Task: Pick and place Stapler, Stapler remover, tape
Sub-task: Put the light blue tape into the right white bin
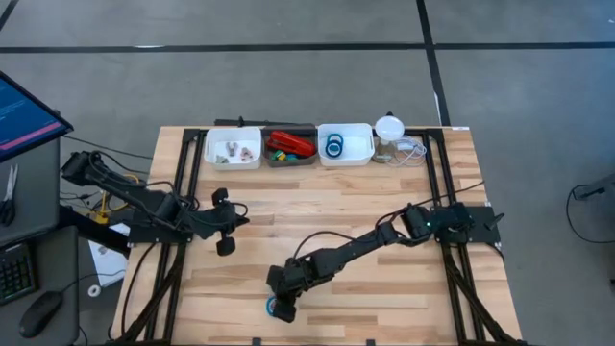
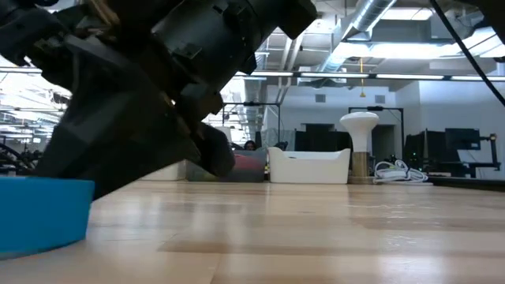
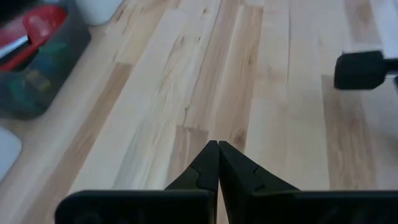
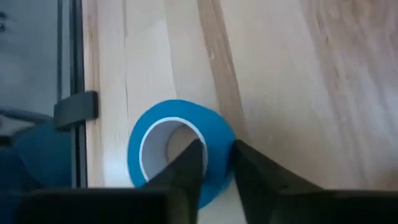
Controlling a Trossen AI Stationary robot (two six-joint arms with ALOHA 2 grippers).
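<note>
A blue tape roll (image 1: 270, 308) with a pale core lies flat on the table near its near edge, also seen in the low view (image 2: 39, 214). My right gripper (image 1: 282, 306) stands over it, its fingers (image 4: 217, 149) astride the roll's wall. The red stapler (image 1: 291, 143) lies in the dark middle bin (image 1: 272, 159) at the far edge. More blue tape rolls (image 1: 335, 146) lie in the white bin (image 1: 360, 154) to its right. My left gripper (image 1: 233, 219) is shut (image 3: 217, 146) over bare wood at the table's left. My right gripper holds the tape roll by its wall (image 4: 219, 134), on the side nearest the fingers. One finger (image 4: 189, 163) is inside the pale core and the other (image 4: 252, 167) outside the blue ring. It comes slanting down from above. The roll rests flat on the table.
A white bin (image 1: 233, 147) with small pale items stands left of the dark bin. A white dome lamp (image 1: 388, 127) and a coiled cable (image 1: 411, 149) lie at the far right corner. Bare wood lies between the bins and both grippers.
</note>
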